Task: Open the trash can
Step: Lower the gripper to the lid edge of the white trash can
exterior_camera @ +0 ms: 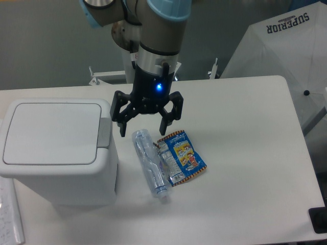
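I'm hovering my gripper [145, 126] with jaws spread, holding nothing — trash can [57, 151] sitting at 9 o'clock, lid closed. Aiming one finger toward the grey push tab [104, 131] — not pressing yet.

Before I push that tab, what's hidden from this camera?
- Trash can: left side cut by the frame edge; inside hidden under the shut lid.
- Grey tab: seen from above, latch unreadable.
- Hand: height above the table unclear.
- Wrapper print: too small.
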`<move>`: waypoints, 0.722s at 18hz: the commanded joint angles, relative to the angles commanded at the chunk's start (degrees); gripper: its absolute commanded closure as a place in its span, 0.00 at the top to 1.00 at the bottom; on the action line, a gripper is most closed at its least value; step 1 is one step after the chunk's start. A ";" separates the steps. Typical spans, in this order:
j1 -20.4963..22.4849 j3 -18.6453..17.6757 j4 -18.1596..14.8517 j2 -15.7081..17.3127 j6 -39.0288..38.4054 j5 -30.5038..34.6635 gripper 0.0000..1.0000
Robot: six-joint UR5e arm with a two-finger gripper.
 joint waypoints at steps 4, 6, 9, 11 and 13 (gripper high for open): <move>-0.88 -0.26 0.00 0.00 0.00 0.09 1.00; -1.05 -0.44 0.00 0.00 0.00 0.09 1.00; -1.32 -0.53 -0.09 0.09 0.00 0.00 1.00; -1.41 -0.62 -0.09 0.17 0.00 -0.17 1.00; -1.41 -0.62 -0.09 0.17 0.00 -0.17 1.00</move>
